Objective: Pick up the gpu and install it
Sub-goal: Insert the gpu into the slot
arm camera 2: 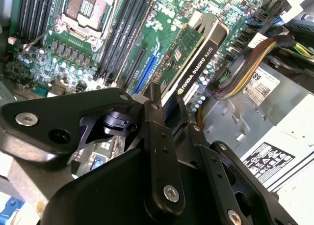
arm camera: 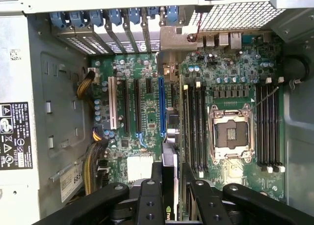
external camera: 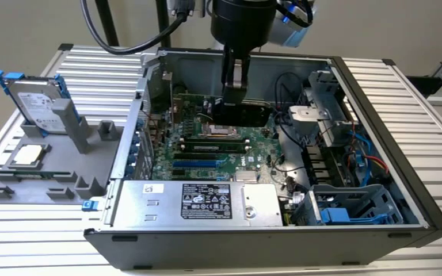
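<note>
Matt black gripper [arm camera 2: 164,107]; gpu [arm camera 2: 189,53] smooth black plastic (green board); ribbed metal table [external camera: 413,98].

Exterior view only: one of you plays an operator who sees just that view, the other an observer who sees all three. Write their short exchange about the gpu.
Operator: Does the gripper really clamp the gpu?
Observer: Yes. In the second wrist view the gripper is shut on the gpu, whose green face shows.
Operator: How does it sit relative to the slots?
Observer: In the first wrist view the gpu runs parallel to the long blue slot.
</note>
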`<state>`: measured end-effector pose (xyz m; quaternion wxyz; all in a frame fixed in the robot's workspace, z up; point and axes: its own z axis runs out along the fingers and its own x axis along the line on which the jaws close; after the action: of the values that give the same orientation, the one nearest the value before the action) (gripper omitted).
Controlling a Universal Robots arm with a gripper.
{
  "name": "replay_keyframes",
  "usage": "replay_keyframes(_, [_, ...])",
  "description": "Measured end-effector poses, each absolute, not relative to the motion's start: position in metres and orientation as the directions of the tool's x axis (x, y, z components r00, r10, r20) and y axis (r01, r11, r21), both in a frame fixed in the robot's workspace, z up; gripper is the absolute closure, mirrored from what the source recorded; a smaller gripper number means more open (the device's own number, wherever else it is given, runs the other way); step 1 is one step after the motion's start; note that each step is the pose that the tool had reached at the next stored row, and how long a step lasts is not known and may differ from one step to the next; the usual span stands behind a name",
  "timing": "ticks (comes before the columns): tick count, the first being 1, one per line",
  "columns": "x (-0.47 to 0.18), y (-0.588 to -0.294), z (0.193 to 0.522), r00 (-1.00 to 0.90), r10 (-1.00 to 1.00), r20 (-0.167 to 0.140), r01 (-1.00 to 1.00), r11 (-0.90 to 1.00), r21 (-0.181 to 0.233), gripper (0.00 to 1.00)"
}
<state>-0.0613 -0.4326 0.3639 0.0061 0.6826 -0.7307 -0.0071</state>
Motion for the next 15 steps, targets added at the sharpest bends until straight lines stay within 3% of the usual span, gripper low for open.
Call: replay_keyframes(15, [-0.0613,-0.4326,0.3573,-0.068,-0.998,0.000,-0.998,0.068,0.019,1.00])
